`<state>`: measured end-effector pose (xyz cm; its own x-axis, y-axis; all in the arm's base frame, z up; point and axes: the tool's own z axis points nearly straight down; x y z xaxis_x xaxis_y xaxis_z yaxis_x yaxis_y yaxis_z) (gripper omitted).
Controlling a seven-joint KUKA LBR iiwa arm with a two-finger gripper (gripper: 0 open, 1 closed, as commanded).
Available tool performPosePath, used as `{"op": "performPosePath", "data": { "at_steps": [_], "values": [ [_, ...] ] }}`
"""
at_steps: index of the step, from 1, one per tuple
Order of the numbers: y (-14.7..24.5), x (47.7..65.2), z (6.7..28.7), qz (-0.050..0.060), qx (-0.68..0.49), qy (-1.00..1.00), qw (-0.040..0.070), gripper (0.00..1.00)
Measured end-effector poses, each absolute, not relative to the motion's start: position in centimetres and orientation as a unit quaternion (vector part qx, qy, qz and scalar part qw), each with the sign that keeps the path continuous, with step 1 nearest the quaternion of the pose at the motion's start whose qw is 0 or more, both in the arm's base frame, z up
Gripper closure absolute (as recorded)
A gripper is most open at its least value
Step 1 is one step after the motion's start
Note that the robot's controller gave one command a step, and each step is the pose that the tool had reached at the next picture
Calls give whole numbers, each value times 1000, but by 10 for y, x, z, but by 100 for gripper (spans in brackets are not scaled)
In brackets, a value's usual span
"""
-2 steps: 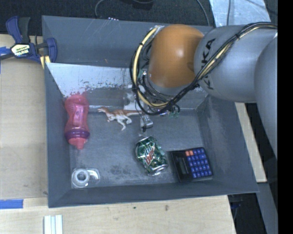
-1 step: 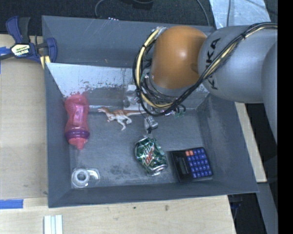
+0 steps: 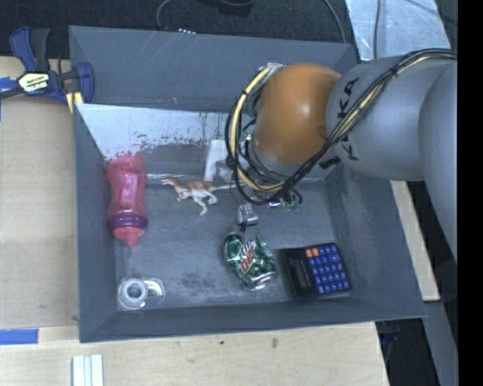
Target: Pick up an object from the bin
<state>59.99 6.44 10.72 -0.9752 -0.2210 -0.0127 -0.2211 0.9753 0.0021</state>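
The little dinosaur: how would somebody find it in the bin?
Look in the grey bin, near its back wall. Just right of the pink bottle is a toy dinosaur. It is the only animal shape: thin, tan, with legs and a tail.

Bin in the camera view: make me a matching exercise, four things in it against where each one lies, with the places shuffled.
Things:
1 pink bottle
2 crushed green can
3 black calculator
4 toy dinosaur

Places:
A lower right of the bin floor
B left side of the floor
C middle, toward the back wall
D just below the gripper in the view

Pairs: 1-B, 2-D, 3-A, 4-C
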Motion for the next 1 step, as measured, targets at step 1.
{"op": "performPosePath", "data": {
  "at_steps": [1],
  "values": [
    [50, 599, 94, 0, -119, 993, 8, 0]
  ]
}}
